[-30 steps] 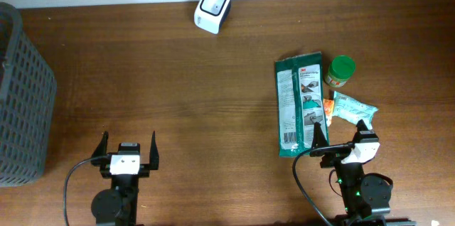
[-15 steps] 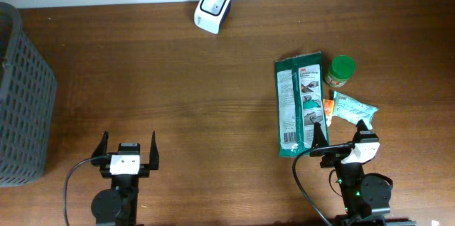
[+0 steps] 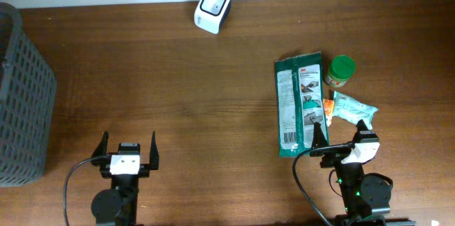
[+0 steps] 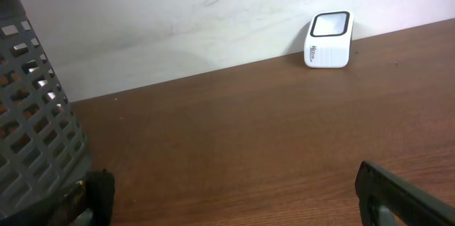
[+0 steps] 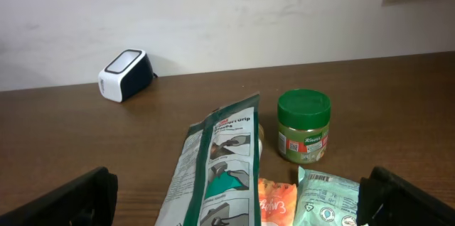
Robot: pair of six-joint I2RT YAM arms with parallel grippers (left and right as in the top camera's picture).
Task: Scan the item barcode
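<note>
Grip choice matters now: the right end effector stands wide and empty, the green packet just beyond at eleven o'clock. I'd pinch its near short edge, barcode left uncovered, then carry it to the scanner at the table's twelve o'clock.

A white barcode scanner sits at the desk's far edge, well apart from a long green packet, green-lidded jar and pale pouch lying together at right.
</note>
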